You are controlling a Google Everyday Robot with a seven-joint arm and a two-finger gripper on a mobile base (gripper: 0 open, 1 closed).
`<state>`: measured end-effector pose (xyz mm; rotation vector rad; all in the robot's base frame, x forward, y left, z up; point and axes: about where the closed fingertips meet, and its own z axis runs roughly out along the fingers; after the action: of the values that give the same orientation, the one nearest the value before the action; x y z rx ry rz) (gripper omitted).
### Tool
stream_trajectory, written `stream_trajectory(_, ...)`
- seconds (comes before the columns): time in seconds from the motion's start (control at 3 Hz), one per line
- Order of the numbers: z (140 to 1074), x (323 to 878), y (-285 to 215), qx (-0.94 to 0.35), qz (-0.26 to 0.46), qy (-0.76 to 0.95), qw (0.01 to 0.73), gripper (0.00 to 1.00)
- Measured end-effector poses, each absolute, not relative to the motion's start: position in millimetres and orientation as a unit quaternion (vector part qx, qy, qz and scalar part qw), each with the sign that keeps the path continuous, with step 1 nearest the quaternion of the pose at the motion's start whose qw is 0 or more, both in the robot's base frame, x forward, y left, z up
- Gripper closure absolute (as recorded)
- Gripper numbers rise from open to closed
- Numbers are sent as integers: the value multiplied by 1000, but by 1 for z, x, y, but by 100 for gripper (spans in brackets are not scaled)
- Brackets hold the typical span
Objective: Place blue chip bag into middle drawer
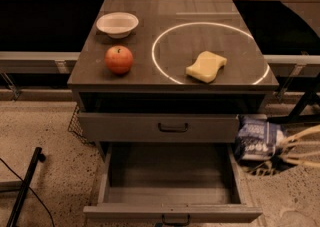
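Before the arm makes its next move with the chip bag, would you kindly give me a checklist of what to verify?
1. Bag gripped: ok; the hand holds the blue chip bag at its right end.
2. Is the middle drawer open: ok, pulled well out.
3. Drawer floor free: ok, nothing lies in it.
4. Bag above the drawer: not ok; it hangs to the right of the drawer's side wall.
5. Is the top drawer out of the way: ok, shut.
6. Firmness of the grip: cannot tell.
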<state>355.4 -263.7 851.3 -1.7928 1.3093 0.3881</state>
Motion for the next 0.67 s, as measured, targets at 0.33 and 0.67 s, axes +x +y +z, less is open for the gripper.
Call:
stream_trajectory(0.33, 810, 332, -239, -743, 162, 483, 434, 100)
stream_trajectory(0.67, 780, 317, -220, -748, 145, 470, 446, 100)
